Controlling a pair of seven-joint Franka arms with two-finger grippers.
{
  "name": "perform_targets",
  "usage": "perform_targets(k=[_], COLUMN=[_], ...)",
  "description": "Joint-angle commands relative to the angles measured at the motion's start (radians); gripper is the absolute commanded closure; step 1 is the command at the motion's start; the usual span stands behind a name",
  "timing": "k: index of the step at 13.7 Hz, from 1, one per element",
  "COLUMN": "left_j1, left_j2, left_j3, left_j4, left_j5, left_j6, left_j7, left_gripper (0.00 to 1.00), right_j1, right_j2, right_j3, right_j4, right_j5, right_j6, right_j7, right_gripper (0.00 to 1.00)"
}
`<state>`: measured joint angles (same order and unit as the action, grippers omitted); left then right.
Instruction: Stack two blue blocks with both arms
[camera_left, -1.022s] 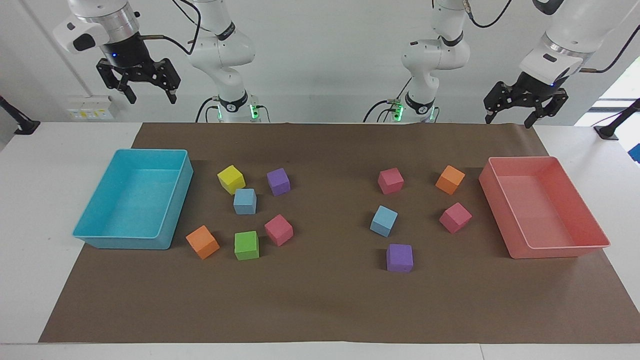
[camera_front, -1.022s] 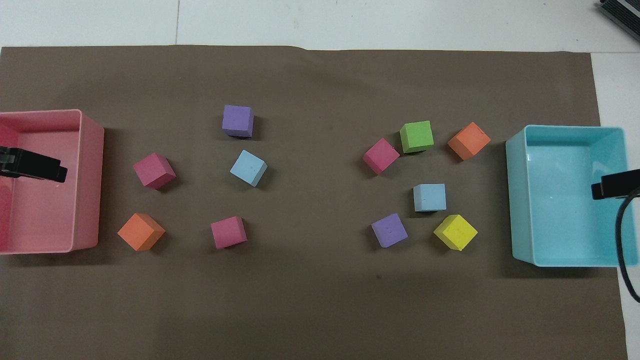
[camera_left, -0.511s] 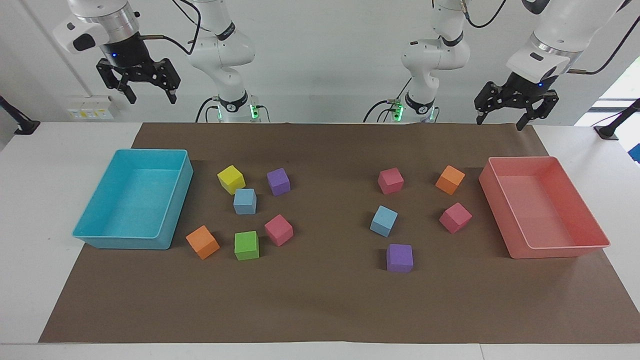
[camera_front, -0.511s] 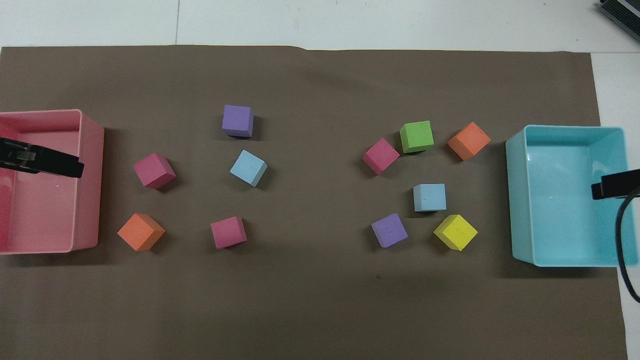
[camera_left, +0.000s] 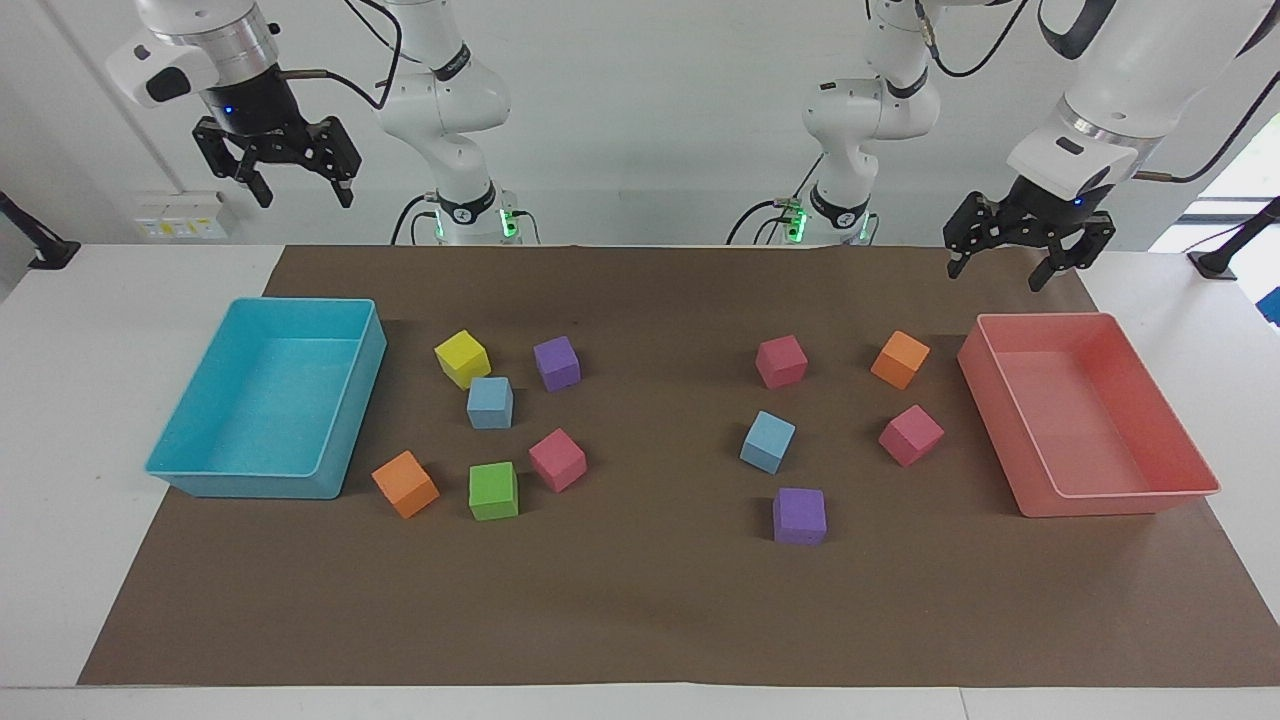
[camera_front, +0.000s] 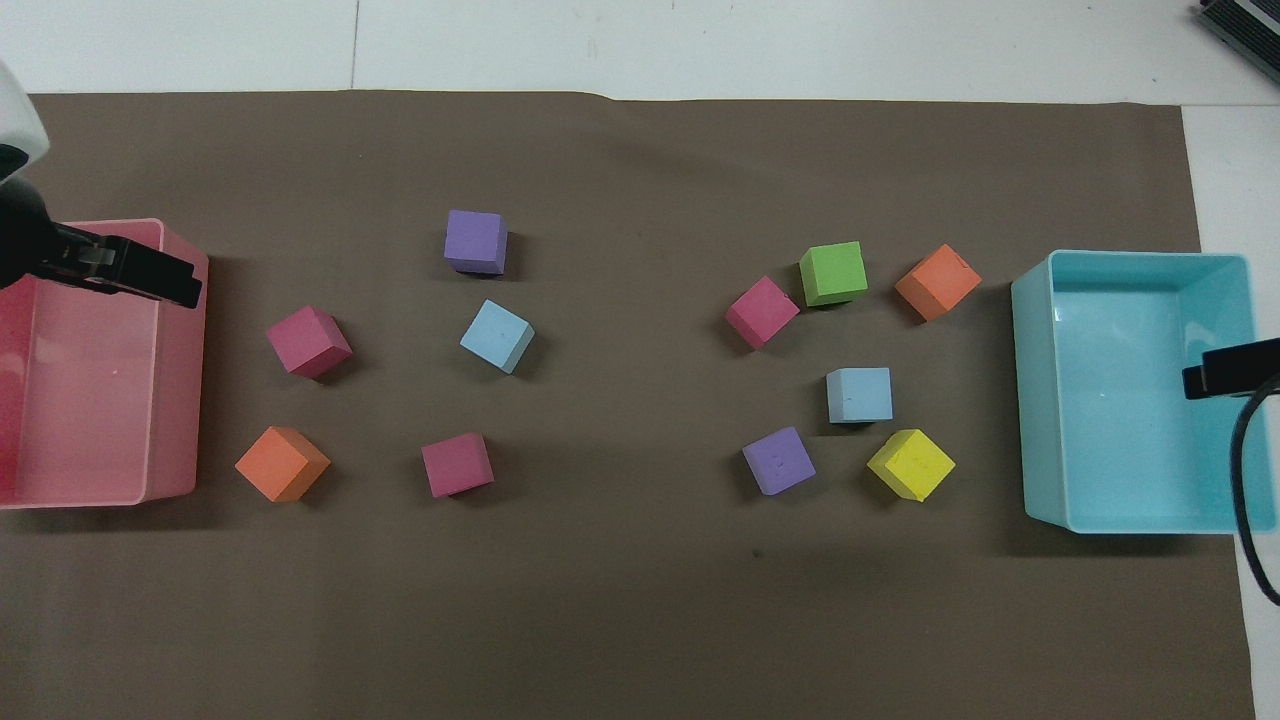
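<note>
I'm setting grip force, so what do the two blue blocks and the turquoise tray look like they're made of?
Blue blocks: probably foam, matte, no glare, soft edges. Turquoise tray: likely moulded plastic, smooth, thin-walled, rounded rim, faint sheen inside.

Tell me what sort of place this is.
Most likely a robotics lab set up for manipulation trials. Two white arms are mounted at a table covered with brown paper, and coloured foam cubes, such as a blue block, lie between a turquoise tray and a pink tray.
</note>
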<state>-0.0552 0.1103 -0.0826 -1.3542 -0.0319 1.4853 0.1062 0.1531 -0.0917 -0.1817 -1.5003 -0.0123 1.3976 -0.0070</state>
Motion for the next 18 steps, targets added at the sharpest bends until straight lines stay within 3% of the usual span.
perform_targets(k=[1, 5, 9, 18], left_j1=[-0.020, -0.012, -0.006, -0.003], left_j2=[0.000, -0.026, -0.118, -0.129], left_j3=[0.009, 0.010, 0.017, 0.020], left_j4=[0.032, 0.013, -0.088, -0.091], left_j5=[0.017, 0.017, 0.017, 0.013], left_j6=[-0.026, -0.069, -0.085, -0.102], left_j7=[-0.036, -0.053, -0.054, -0.051], left_gripper=[0.00, 0.00, 0.00, 0.00], right_j1=[-0.012, -0.012, -0.012, -0.012], right_j2=[-0.020, -0.020, -0.020, -0.020], right_j3=[0.005, 0.005, 0.007, 0.007], right_j4=[-0.021, -0.021, -0.021, -0.021], right_j5=[0.017, 0.017, 0.017, 0.017], right_j6=[-0.002, -0.002, -0.002, -0.002], right_j7=[-0.022, -0.022, -0.022, -0.022], right_gripper=[0.00, 0.00, 0.00, 0.00])
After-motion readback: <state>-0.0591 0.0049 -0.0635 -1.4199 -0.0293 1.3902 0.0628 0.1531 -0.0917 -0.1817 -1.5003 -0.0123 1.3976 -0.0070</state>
